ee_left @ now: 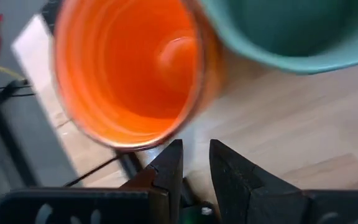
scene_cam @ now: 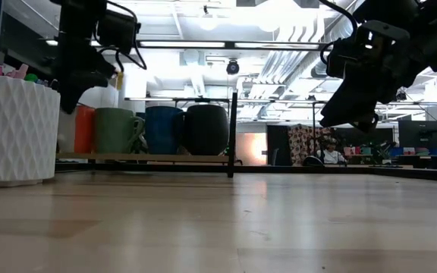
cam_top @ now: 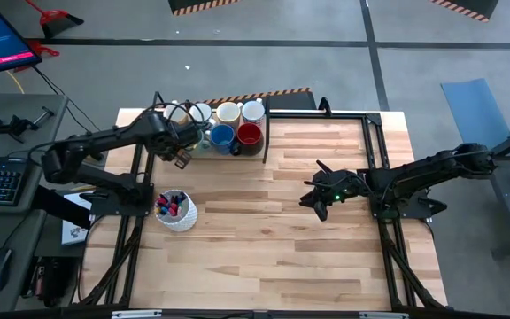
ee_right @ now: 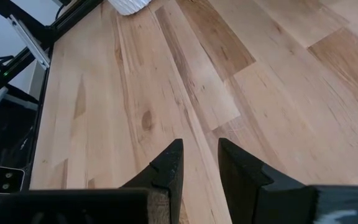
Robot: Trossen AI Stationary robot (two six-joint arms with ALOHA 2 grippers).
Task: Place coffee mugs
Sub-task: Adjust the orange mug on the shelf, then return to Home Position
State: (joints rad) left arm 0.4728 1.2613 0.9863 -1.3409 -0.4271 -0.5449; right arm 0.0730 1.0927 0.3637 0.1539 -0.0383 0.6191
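Note:
Several mugs stand upright on a low tray at the table's far left: white ones in the back row, blue and dark red in front. The low view shows orange, green, blue and dark side by side. My left gripper hovers over the tray's left end. Its narrowly open fingers sit just outside the orange mug's rim, beside the green mug. My right gripper hangs narrowly open above bare wood.
A white textured pen holder with markers stands near the table's left edge, closer to me than the tray. Black frame rails run along the table's sides. Bare wood spans the middle and near part.

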